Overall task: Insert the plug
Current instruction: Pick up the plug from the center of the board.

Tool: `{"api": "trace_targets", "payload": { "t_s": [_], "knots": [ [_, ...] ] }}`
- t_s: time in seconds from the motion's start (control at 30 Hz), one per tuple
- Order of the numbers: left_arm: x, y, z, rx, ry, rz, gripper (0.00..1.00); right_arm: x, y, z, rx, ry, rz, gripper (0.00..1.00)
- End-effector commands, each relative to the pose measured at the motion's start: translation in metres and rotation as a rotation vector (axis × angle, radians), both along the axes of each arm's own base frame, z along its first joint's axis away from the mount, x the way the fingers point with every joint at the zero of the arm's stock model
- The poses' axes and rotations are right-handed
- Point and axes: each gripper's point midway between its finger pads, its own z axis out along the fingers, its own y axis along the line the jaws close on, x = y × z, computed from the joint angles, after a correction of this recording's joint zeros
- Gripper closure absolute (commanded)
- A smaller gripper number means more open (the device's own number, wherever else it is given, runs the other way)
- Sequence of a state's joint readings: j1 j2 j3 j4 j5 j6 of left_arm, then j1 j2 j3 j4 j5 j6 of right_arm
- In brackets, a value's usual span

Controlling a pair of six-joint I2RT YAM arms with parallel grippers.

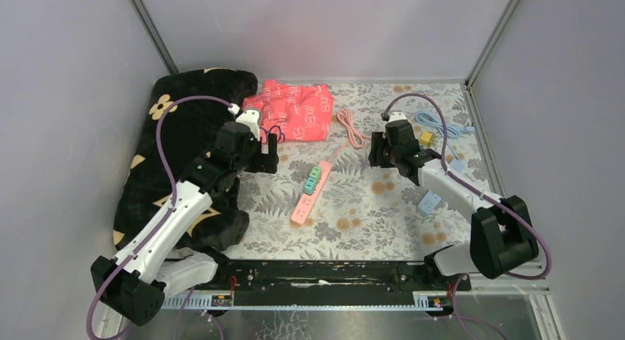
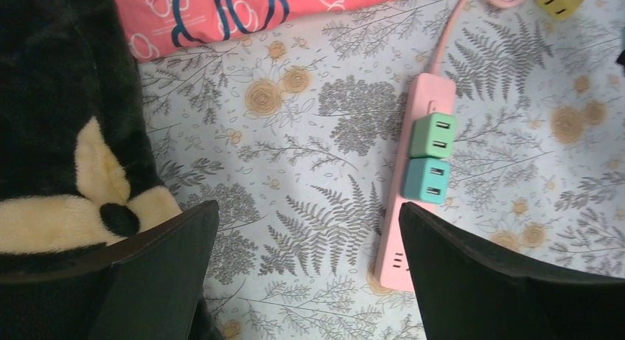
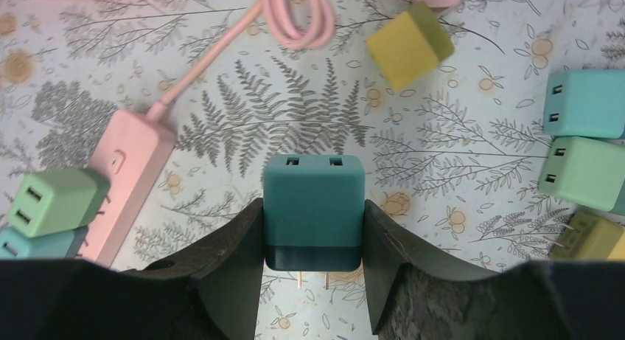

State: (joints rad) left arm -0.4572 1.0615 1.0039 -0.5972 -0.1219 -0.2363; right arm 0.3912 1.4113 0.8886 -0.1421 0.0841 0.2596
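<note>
Grey fern-print cloth [image 1: 368,207] covers your table, with pale walls [image 1: 317,30] around it. Your right gripper [image 3: 313,211] clamps the teal charger plug [image 3: 313,192] to the right of the pink power strip [image 1: 309,189]. The left gripper [image 2: 308,211] gapes wide. The red packet's [image 1: 291,110] lettering is unreadable.

The left arm [image 1: 177,211] extended forward from its base with the elbow bent and the wrist angled down. The left gripper [image 2: 308,214] hung with both fingers spread wide and nothing between them. The right arm [image 1: 449,185] stretched forward and inward. The right gripper [image 3: 313,211] pinched a teal charger plug [image 3: 313,189] between its fingers, with the prongs pointing back toward the wrist.
</note>
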Motion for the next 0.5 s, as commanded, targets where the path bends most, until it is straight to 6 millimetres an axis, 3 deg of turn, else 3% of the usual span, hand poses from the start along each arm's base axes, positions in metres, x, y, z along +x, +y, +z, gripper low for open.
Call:
{"api": "trace_targets", "payload": {
  "t_s": [0.0, 0.27, 0.47],
  "knots": [
    [0.003, -0.013, 0.019, -0.089, -0.012, -0.017, 0.00, -0.004, 0.024, 0.029, 0.019, -0.130, 0.120, 0.75],
    [0.005, -0.040, 0.031, -0.181, 0.055, -0.084, 0.00, -0.025, 0.062, 0.051, 0.058, -0.236, 0.326, 0.78],
    [-0.002, -0.063, 0.029, -0.266, 0.131, -0.157, 0.00, -0.041, 0.091, 0.065, 0.109, -0.341, 0.471, 0.78]
  ]
}}
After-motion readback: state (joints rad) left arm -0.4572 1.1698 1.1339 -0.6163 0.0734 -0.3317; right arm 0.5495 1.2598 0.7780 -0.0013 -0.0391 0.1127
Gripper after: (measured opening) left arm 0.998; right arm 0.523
